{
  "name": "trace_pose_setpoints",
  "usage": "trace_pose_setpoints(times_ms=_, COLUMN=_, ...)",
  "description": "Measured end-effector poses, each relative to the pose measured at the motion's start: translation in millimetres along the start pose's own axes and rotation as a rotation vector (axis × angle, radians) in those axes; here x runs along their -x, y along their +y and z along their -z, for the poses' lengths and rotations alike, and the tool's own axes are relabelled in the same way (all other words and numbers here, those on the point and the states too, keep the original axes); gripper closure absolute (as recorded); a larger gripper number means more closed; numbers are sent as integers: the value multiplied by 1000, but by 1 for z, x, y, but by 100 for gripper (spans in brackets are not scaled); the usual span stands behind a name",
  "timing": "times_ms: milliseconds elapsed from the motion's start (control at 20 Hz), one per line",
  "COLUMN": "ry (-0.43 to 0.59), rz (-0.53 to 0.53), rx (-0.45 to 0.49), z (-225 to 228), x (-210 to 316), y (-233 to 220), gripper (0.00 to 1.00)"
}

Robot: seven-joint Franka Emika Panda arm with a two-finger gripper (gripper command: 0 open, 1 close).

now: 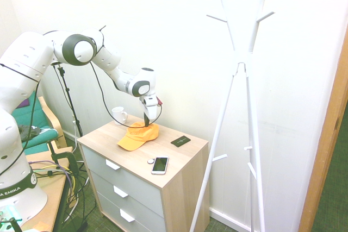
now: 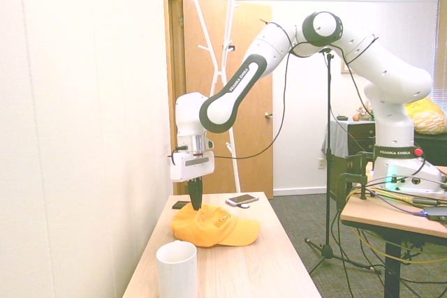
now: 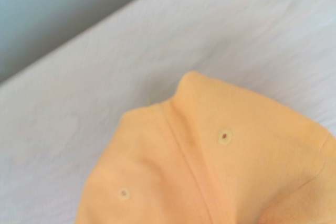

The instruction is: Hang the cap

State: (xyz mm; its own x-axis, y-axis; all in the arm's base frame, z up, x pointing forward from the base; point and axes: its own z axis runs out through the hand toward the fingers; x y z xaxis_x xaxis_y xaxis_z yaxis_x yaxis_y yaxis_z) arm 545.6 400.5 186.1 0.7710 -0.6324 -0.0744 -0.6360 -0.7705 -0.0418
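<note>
One soft orange-yellow cotton cap (image 1: 138, 135) lies on the pale wood-grain top of a chest of drawers, the bench (image 1: 117, 144) here. Its crown is rumpled and lifted into a fold near the back edge by the wall, while its curved stiff brim points toward the front edge. A small dark round mark shows on the front panel in the second exterior view. The wrist view shows the fabric close up: a fine woven texture, one stitched seam and two small sewn eyelets.

The white arm's claw (image 1: 146, 121) points straight down over the cap, its two thin dark fingers pressed together and pinching the raised fold of the crown.

One smooth white ceramic mug (image 1: 119, 114) with a loop handle stands near the back corner of the bench, apart from the cap. One flat dark rectangular card (image 1: 180, 140) lies toward the opposite back corner. One smartphone (image 1: 160, 164) with a white frame and a dark glossy screen lies flat by the front edge, and one small round pale disc (image 1: 151, 161) rests just beside it.

The bench front carries three grey-white drawers, each with one short white bar handle.

One tall white coat stand (image 1: 240, 88) rises beside the bench against the wall, made of thin straight painted rods that cross near the middle and spread into legs, with short pegs angling out from them.
</note>
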Motion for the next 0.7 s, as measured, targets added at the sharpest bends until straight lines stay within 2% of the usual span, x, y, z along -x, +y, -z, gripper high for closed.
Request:
trace_pose_setpoints(times_ms=300, ry=102, rz=-51, rx=-21, z=67, x=-19, y=6, gripper=100)
trace_pose_setpoints(times_ms=700, ry=244, rz=-177, rx=-51, z=160, x=-58, y=52, gripper=100)
